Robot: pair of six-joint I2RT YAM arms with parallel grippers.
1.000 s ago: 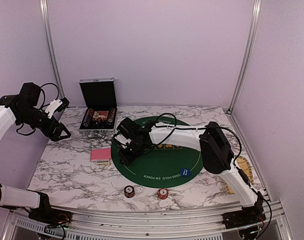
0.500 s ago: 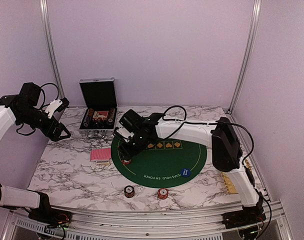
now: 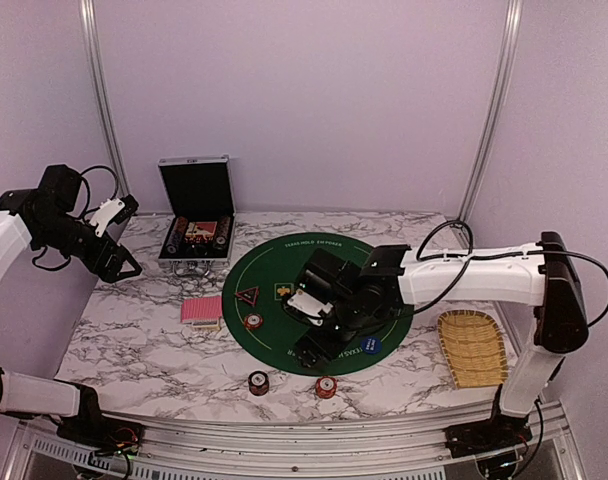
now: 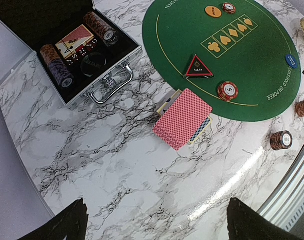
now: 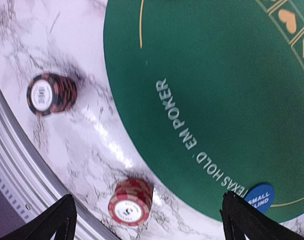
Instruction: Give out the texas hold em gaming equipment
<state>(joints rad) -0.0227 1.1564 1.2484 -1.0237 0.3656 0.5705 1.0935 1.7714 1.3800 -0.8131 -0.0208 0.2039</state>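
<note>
Right gripper (image 3: 312, 348) had withdrawn across the green mat (image 3: 274, 262) to its near edge, jaws apart, empty; red chip stack (image 3: 253, 321) lay on the mat's left side near triangular marker (image 3: 247, 297). Left gripper (image 3: 130, 240) hung likewise spread.

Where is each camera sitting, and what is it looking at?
Top camera: high behind the arms, looking down on the marble table, green mat, left gripper and right gripper.
Left wrist: high over the table's left side, looking down at the open case and card pile; left fingers at the bottom corners.
Right wrist: low over the mat's near edge; right fingers at the bottom corners.
Shared: both wrist views show the blue disc and two chip stacks on the marble.
</note>
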